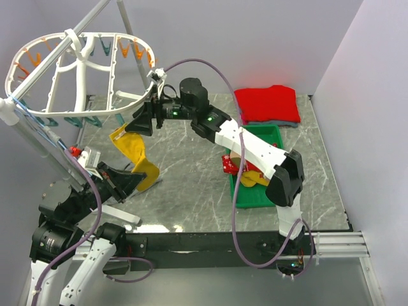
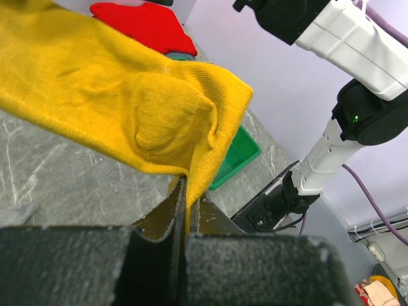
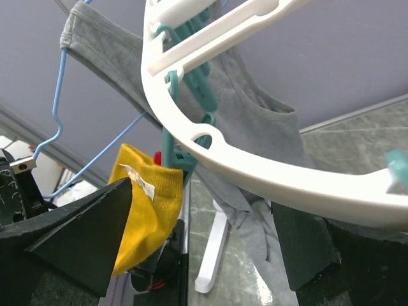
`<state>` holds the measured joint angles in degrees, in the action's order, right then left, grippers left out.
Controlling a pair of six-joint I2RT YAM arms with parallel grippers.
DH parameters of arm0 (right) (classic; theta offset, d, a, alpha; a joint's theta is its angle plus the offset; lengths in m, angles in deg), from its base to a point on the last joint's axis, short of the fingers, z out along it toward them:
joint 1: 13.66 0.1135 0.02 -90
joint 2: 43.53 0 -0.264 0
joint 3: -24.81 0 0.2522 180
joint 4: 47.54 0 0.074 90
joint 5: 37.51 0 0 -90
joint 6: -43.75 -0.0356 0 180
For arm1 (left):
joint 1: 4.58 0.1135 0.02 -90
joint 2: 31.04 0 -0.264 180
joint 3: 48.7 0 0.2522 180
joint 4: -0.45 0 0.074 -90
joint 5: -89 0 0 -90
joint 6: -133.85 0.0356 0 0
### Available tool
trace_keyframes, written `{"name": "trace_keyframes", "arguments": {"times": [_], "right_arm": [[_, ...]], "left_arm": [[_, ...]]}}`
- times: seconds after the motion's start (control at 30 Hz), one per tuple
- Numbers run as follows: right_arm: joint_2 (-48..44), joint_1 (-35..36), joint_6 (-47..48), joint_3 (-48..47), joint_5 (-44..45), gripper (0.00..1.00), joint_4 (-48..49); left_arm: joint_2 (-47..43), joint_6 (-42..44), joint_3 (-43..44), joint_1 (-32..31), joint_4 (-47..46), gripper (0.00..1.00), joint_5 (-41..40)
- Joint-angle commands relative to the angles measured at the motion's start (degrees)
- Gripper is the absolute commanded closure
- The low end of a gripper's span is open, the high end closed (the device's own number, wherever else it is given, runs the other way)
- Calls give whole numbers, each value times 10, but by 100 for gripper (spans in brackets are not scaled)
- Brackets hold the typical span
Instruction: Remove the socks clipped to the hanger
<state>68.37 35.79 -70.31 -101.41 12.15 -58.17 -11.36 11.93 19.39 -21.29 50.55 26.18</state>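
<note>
Your left gripper (image 1: 137,178) is pinching the bottom end of the yellow sock (image 1: 134,145). Its jaws are pressing tight together with the cloth squeezed between them. The sock is stretching up from there, over the left part of the tabletop (image 1: 191,159), to the near rim of the white hanger (image 3: 255,172). Its top end is sitting right under a teal clip (image 3: 171,153). The clip is biting it.

Your right gripper (image 1: 136,121) is hanging by that same rim, just above the sock's top. Its jaws are standing wide apart and are holding nothing.

A green tray (image 1: 261,199) is lying by the right edge of the tabletop, with a red sock (image 1: 228,162) resting in it. A folded red cloth (image 1: 268,103) is lying in the far right corner.
</note>
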Motion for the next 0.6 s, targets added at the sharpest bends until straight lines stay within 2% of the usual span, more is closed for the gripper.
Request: {"name": "trace_keyframes", "arguments": {"times": [0.0,0.17,0.3,0.47,0.57], "right_arm": [[2,-5,-42,-39,-34,5,70],[10,-6,-71,-36,-38,5,101],[3,-9,-140,-9,-24,5,147],[4,-11,-230,-5,-6,5,158],[-4,-9,-239,4,7,5,143]], "left_arm": [[-3,12,6,0,-13,99,17],[-3,12,3,-1,-14,99,22],[-3,14,3,-1,-12,99,27],[-3,14,1,-1,-12,99,31],[-2,12,0,-1,-16,99,36]]}}
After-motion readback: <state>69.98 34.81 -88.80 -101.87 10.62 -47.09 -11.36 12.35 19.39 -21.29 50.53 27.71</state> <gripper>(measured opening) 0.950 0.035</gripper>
